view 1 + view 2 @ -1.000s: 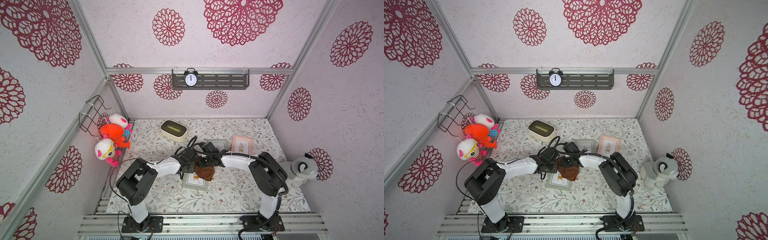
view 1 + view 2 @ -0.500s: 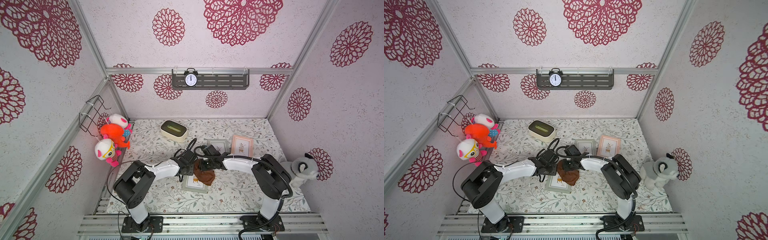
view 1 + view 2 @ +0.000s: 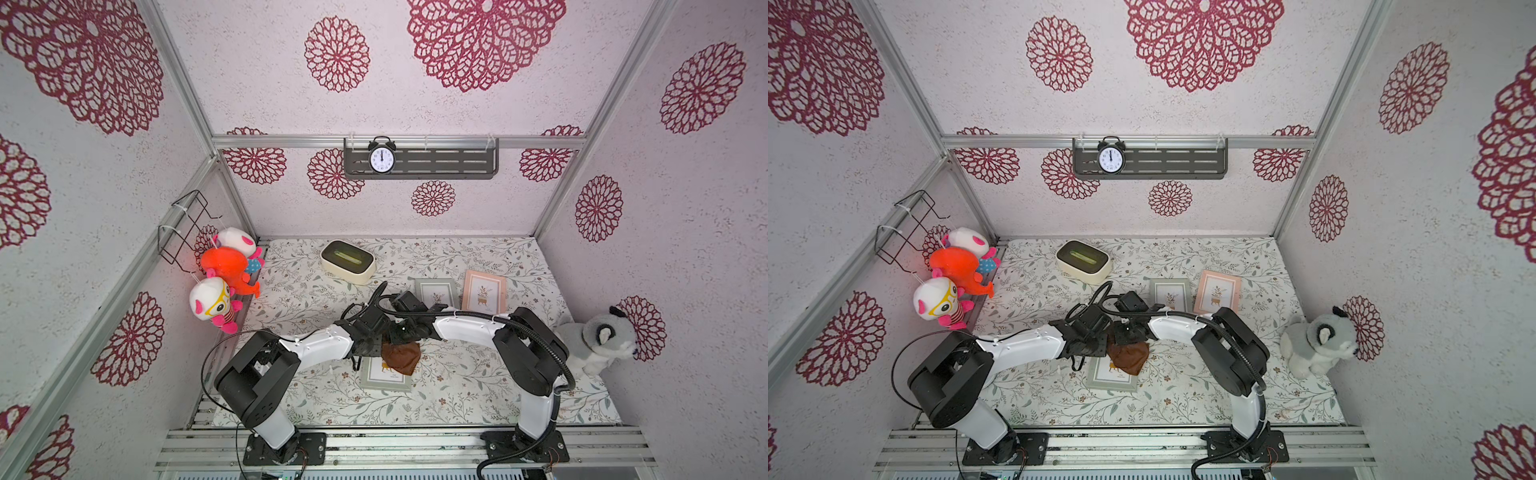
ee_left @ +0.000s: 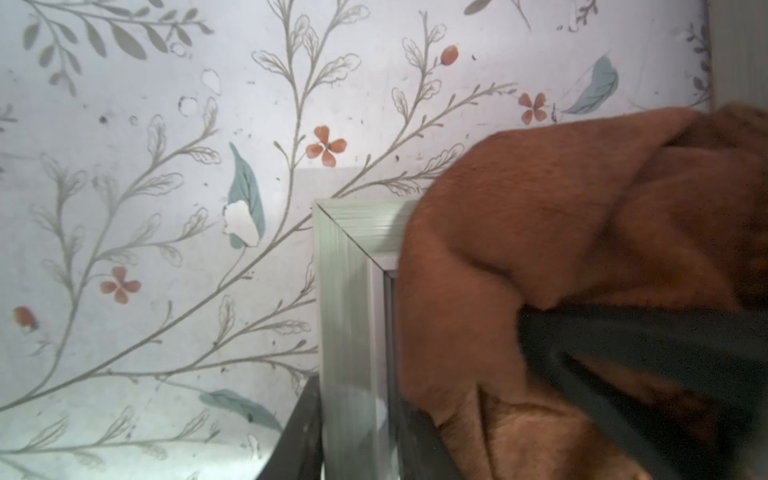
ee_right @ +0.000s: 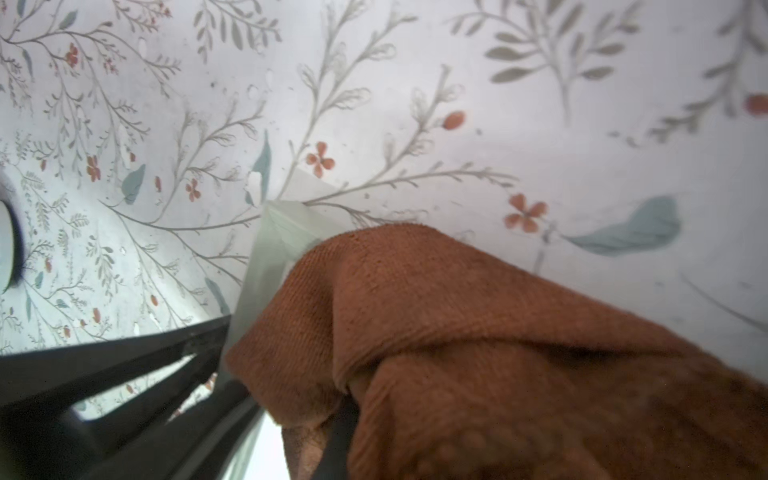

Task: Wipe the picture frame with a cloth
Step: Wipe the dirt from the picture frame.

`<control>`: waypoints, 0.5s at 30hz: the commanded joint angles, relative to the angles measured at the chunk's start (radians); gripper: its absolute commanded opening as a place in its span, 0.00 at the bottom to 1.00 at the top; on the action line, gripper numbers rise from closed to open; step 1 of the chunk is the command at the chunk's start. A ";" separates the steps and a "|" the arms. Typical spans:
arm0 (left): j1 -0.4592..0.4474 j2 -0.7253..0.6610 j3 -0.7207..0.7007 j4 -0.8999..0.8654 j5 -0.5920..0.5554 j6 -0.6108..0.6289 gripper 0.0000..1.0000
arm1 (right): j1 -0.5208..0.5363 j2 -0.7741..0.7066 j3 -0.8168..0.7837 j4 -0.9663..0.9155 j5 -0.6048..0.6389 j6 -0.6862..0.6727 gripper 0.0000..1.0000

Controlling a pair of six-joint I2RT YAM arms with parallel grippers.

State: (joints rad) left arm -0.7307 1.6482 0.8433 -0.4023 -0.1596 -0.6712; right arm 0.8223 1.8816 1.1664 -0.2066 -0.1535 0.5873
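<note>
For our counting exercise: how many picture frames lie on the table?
3: a green frame near the front, partly under the cloth; a grey-green frame farther back, partly behind the right arm; a pink frame beside it. The arms could hide more.

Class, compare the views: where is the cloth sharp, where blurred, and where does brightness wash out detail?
Right wrist view: the cloth shows crisp weave, softer up close. Left wrist view: cloth and picture frame rim look smeared. In both top views: sharp, evenly lit; the orange plush glows overexposed.
</note>
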 commanded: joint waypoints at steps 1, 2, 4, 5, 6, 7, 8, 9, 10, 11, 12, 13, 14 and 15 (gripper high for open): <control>-0.016 0.048 -0.076 -0.260 0.043 -0.008 0.00 | -0.045 -0.035 -0.050 -0.110 0.115 0.006 0.00; -0.016 0.050 -0.076 -0.260 0.044 -0.007 0.00 | -0.046 -0.039 -0.057 -0.113 0.116 0.008 0.00; -0.016 0.051 -0.075 -0.259 0.045 -0.008 0.00 | -0.046 -0.046 -0.059 -0.119 0.116 0.011 0.00; -0.016 0.049 -0.075 -0.260 0.043 -0.007 0.00 | -0.046 -0.047 -0.059 -0.115 0.114 0.014 0.00; -0.016 0.050 -0.076 -0.259 0.042 -0.007 0.00 | -0.046 -0.046 -0.056 -0.110 0.110 0.019 0.00; -0.016 0.050 -0.075 -0.259 0.041 -0.007 0.00 | -0.044 -0.041 -0.050 -0.102 0.103 0.021 0.00; -0.016 0.050 -0.075 -0.259 0.041 -0.008 0.00 | -0.040 -0.035 -0.045 -0.088 0.093 0.022 0.00; -0.016 0.050 -0.074 -0.259 0.041 -0.008 0.00 | -0.035 -0.023 -0.033 -0.073 0.079 0.022 0.00; -0.017 0.050 -0.073 -0.257 0.038 -0.008 0.00 | -0.025 -0.011 -0.020 -0.056 0.063 0.019 0.00; -0.016 0.051 -0.072 -0.257 0.037 -0.007 0.00 | -0.017 0.004 -0.002 -0.049 0.052 0.017 0.00; -0.016 0.053 -0.070 -0.257 0.037 -0.007 0.00 | -0.006 0.021 0.017 -0.034 0.037 0.015 0.00; -0.017 0.054 -0.069 -0.257 0.034 -0.007 0.00 | 0.000 0.036 0.032 -0.025 0.029 0.017 0.00; -0.016 0.055 -0.067 -0.257 0.035 -0.007 0.00 | 0.004 0.047 0.047 -0.019 0.026 0.020 0.00; -0.016 0.056 -0.066 -0.257 0.031 -0.007 0.00 | 0.005 0.056 0.055 -0.012 0.028 0.022 0.00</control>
State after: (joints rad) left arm -0.7307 1.6482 0.8440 -0.4065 -0.1661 -0.6769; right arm 0.8200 1.8870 1.1873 -0.2413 -0.1474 0.5953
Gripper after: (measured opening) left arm 0.275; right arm 0.096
